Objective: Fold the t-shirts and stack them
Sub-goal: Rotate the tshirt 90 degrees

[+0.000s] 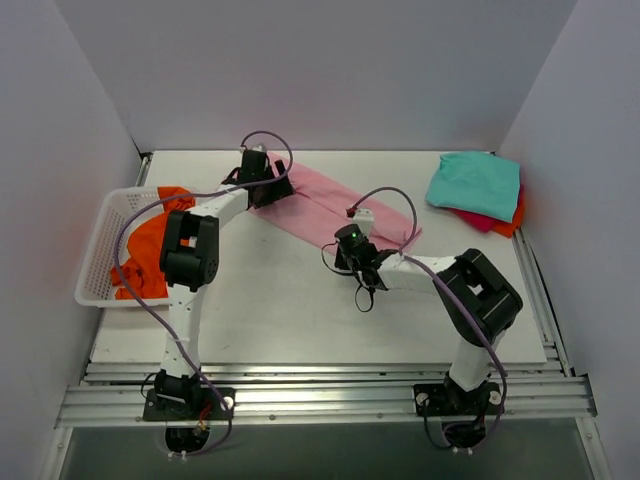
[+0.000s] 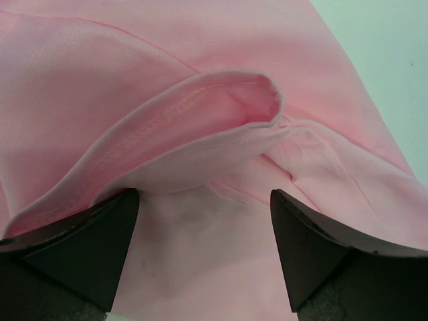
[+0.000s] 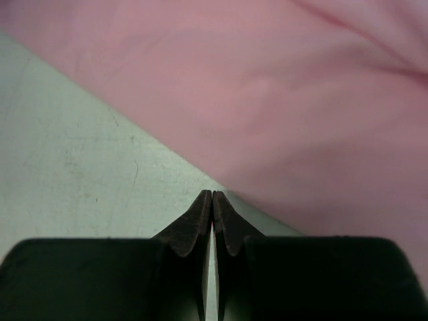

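Over pink t-shirt (image 2: 200, 80), left tool (image 2: 204, 200) spread wide, right tool (image 3: 212, 197) closed tight, empty

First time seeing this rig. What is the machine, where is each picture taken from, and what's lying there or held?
These are two robot arms, the left arm and the right arm, bolted at the near edge of a table. The wide picture looks down from above and behind them; each close-up comes from a camera on one wrist. A pink t-shirt lies across the table. A teal t-shirt sits on a red t-shirt in the far right corner, and an orange t-shirt is in a white basket on the left. The left fingers stand open around a fold of the pink cloth; the right fingers are shut at its edge, apparently holding nothing.
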`<state>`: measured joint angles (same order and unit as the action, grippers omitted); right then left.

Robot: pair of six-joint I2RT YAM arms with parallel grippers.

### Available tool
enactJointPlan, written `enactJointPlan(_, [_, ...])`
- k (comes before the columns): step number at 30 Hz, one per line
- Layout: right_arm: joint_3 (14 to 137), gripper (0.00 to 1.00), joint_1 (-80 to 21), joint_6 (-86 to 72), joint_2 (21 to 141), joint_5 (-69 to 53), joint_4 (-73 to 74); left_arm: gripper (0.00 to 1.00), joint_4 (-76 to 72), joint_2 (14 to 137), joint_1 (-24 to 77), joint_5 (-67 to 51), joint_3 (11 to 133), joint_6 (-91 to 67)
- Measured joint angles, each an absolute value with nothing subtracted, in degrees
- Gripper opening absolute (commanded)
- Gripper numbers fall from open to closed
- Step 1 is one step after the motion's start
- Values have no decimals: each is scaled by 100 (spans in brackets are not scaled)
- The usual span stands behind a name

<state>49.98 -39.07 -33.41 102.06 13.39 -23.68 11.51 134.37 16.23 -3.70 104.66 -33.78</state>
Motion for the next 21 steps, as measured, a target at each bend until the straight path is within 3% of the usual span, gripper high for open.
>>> enactJointPlan(6, [5896, 8, -3726, -3170, 9754, 2263, -1653, 89, 1205, 13506, 1579, -399, 10589, -3273])
enactJointPlan(9, [6359, 0, -3345, -2980, 9489, 2497, -1597, 89, 1203, 13506, 1555, -449, 10584, -3229])
enactJointPlan(12, [6674, 0, -2689, -2840, 9415, 2563, -1608, 89, 1175, 13506, 1507, -530, 10554, -3223])
enactJointPlan(17, [6761, 0, -1752, -2749, 10055, 2434, -1767, 88, 1076, 13506, 1420, -657, 10506, -3221])
enactJointPlan(21, [6499, 0, -1614, -2746, 10877, 2086, -1922, 88, 1041, 13506, 1389, -703, 10492, -3214])
